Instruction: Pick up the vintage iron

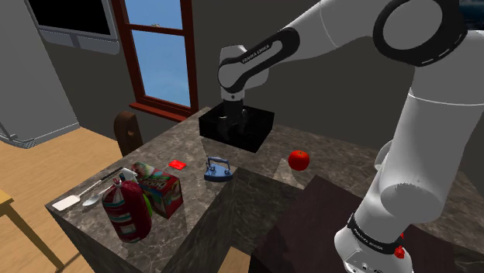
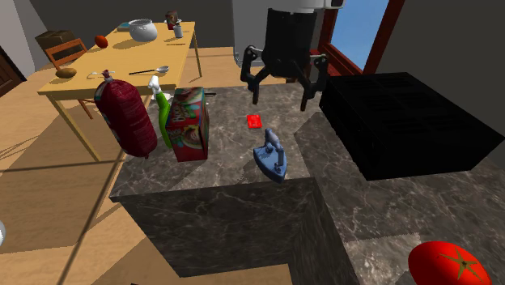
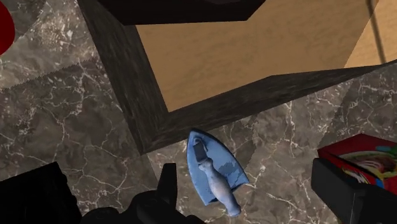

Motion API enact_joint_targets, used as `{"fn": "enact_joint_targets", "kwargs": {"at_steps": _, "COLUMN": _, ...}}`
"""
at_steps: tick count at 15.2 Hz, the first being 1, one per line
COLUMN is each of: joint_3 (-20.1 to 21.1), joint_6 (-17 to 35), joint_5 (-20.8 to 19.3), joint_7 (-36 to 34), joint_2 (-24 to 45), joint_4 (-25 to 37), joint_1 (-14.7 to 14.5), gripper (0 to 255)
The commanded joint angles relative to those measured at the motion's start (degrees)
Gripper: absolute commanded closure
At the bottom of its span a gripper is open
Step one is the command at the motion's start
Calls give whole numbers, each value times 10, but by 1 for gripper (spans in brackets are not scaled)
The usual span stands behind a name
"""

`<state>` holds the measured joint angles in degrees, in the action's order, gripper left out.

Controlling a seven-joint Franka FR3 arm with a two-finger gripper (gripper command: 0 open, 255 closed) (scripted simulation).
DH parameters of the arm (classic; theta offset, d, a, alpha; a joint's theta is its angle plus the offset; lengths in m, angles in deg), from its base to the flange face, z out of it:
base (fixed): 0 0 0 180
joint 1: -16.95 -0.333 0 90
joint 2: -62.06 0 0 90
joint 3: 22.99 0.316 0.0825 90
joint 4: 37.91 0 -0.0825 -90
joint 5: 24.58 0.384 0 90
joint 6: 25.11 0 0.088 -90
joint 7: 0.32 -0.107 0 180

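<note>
The vintage iron (image 1: 218,168) (image 2: 271,155) (image 3: 213,168) is small and blue, with a curved handle. It stands upright on the dark marble counter (image 1: 194,151), close to the inner corner of the counter's cut-out. My black gripper (image 2: 279,91) (image 1: 233,118) (image 3: 257,191) hangs open well above the counter, in front of the black box (image 1: 236,124) (image 2: 413,121). In the wrist view the iron lies far below, nearer one finger (image 3: 168,184) than the other, and nothing touches it.
A small red flat piece (image 1: 178,164) (image 2: 256,121) lies just beyond the iron. A colourful carton (image 1: 163,190) (image 2: 190,121) and a dark red bag (image 1: 126,209) (image 2: 125,117) stand near the counter's end. A tomato (image 1: 299,160) (image 2: 449,263) sits towards the arm's base.
</note>
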<state>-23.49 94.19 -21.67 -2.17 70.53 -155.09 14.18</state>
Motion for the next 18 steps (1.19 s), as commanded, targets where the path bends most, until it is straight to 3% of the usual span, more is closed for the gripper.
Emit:
{"fn": "enact_joint_targets", "kwargs": {"at_steps": 1, "joint_3": 3, "joint_6": 10, "joint_5": -6, "joint_7": 1, "joint_2": 48, "joint_4": 33, "joint_1": -4, "gripper": 0}}
{"fn": "enact_joint_targets", "kwargs": {"at_steps": 8, "joint_3": 5, "joint_6": 11, "joint_5": -29, "joint_7": 8, "joint_2": 214, "joint_4": 180, "joint_1": -14, "gripper": 0}}
{"fn": "enact_joint_targets", "kwargs": {"at_steps": 14, "joint_3": 5, "joint_6": -20, "joint_5": -48, "joint_7": 16, "joint_2": 367, "joint_4": 348, "joint_1": -25, "gripper": 0}}
{"fn": "enact_joint_targets", "kwargs": {"at_steps": 18, "joint_3": 4, "joint_6": -10, "joint_5": -49, "joint_7": 17, "joint_2": 393, "joint_4": 362, "joint_1": -26, "gripper": 0}}
